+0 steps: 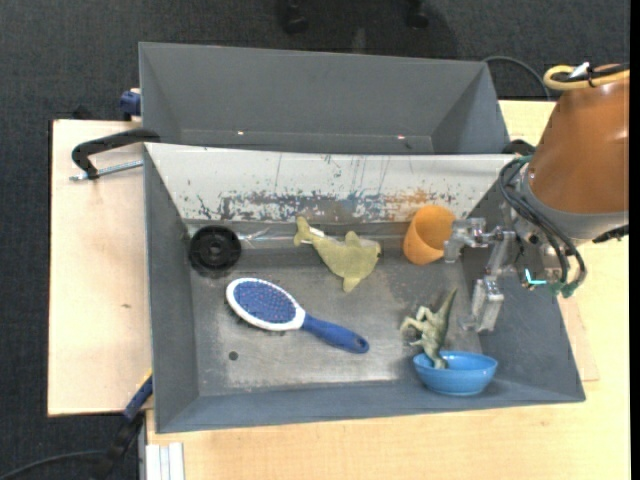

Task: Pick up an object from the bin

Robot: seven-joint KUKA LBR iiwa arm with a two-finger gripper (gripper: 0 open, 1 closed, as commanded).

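- The gripper (484, 313) hangs low in the lower right part of the bin (300, 368), at the end of the arm's orange-covered wrist (585, 148), which comes in from the right edge of the frame.
- From where I stand I cannot tell whether the gripper is spread or pressed together; its metal parts blur into the grey floor.
- Close to it is a small green toy figure (428, 330), spindly, lying just left of the gripper's tip.
- Just below both, against the bin's lower wall, sits a blue bowl (456, 373); the green toy figure's lower end reaches its rim.
- An orange cup (430, 234) lies on its side up against the back wall, to the upper left of the gripper.
- A pale yellow-green toy fish (345, 253) lies mid-bin, near the back wall.
- A blue-and-white hairbrush (285, 313) lies slantwise across the middle of the floor, handle pointing to the lower right.
- A black round thing (214, 249) sits well apart at the left, by the back wall.
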